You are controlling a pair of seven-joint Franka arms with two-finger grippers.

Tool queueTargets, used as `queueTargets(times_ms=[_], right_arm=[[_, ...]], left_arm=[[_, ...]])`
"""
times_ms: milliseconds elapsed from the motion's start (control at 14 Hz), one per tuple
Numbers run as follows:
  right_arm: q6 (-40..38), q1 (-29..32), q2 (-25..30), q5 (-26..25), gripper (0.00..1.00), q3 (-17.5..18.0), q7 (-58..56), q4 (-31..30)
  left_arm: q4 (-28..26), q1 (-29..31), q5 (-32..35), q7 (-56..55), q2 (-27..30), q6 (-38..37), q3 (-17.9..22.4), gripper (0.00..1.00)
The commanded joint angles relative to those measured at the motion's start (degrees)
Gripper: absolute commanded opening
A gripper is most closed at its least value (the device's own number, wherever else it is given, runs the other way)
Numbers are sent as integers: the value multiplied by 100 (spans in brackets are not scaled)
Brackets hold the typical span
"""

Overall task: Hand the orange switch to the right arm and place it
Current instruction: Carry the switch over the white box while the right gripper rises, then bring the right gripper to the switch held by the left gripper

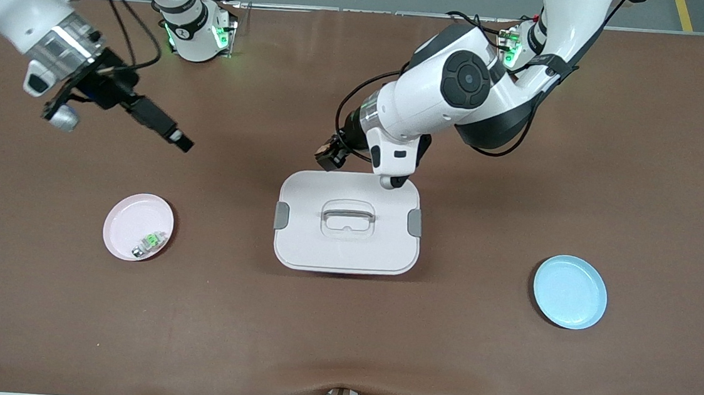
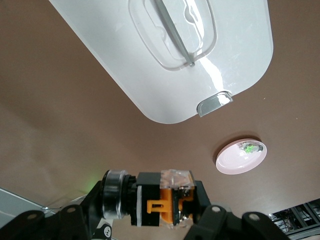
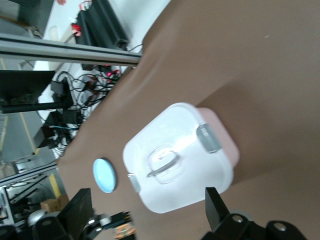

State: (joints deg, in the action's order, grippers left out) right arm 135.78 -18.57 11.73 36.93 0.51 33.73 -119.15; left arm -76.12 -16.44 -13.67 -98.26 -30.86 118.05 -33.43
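The orange switch is a small black part with an orange middle and a silver ring at one end. My left gripper is shut on it. In the front view that gripper hangs with the switch in the air high over the table, by the white lidded box's edge toward the robot bases. My right gripper is open and empty, up in the air toward the right arm's end of the table. Its wrist view shows its two black fingers spread wide, and the switch shows between them, farther off.
The white box with grey side latches and a lid handle sits mid-table. A pink plate holding a green-and-white part lies toward the right arm's end. A blue plate lies toward the left arm's end.
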Motion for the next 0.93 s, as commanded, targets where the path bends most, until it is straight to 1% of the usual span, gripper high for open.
queueTargets(times_ms=[0,142,356,570,855], right_arm=[[964,-707,84,103,100,-59,152,-310],[1362,-989,-4,95,100,-59,-128,-329],[1547,-1157,-92,103,100,-59,-226,-381],[2310,-1525,-153,103,100,-59,-252,-732],[2523,-1834,-434,-2,100,-59,-288,-777]], left_arm=[[186,-43,-92,-71,-104,8,12,0],[186,-43,-92,-79,-104,8,12,0],[194,-34,-92,-62,-95,8,20,0],[194,-26,-92,-53,-95,8,38,0],[194,-8,-92,-62,-95,122,38,0]])
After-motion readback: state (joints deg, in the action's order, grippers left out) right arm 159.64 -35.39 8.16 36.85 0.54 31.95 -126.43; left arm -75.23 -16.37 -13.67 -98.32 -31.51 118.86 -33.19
